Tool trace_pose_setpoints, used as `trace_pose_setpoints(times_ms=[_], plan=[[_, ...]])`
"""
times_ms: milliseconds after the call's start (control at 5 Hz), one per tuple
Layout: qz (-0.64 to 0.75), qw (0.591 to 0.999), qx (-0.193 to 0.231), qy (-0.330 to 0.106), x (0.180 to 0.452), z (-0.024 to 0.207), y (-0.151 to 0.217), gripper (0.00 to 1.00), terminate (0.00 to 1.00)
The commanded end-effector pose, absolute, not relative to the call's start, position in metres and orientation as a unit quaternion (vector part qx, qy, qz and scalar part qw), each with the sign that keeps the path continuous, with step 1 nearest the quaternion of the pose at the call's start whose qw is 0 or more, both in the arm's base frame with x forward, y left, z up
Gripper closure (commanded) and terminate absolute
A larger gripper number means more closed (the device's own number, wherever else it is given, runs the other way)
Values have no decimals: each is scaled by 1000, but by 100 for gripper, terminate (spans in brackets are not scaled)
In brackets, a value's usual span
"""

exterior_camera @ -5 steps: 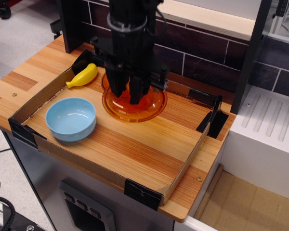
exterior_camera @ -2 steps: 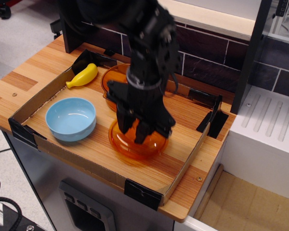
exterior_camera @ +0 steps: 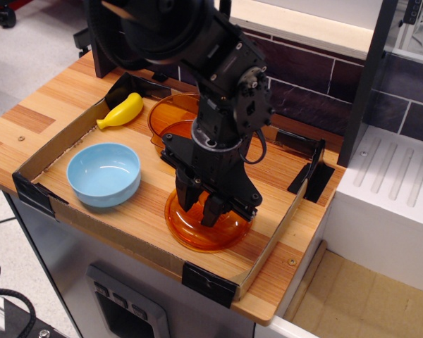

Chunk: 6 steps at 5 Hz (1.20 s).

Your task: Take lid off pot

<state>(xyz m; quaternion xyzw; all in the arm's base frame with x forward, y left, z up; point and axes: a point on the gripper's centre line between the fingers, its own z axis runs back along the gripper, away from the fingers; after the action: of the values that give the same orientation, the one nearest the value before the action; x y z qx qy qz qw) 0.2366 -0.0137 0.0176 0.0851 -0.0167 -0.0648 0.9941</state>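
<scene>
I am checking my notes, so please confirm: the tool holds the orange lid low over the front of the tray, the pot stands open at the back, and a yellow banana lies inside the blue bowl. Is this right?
Not quite. In the observation.image view the banana lies on the tray behind the blue bowl, not inside it; the bowl is empty. The rest holds: the tool has the lid low at the front, and the pot stands open at the back.

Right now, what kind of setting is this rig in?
Probably a lab mock-up of a kitchen, not a real one. A wooden tabletop carries a cardboard-walled tray taped at the corners, holding toy-like kitchenware: an amber pot, its lid, a blue bowl and a yellow banana.
</scene>
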Motion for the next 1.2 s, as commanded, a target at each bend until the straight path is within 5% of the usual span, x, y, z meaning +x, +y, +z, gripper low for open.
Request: trace_pose_setpoints(times_ms=[0,200,400,1000], plan=[[-100,992,77,-2,228,26,-16,100,0],[-100,994,45,-2,231,33,-12,0,0],[-90,995,39,-8,234,37,-7,0,0],[-58,998,-13,-33,247,95,2,0,0]])
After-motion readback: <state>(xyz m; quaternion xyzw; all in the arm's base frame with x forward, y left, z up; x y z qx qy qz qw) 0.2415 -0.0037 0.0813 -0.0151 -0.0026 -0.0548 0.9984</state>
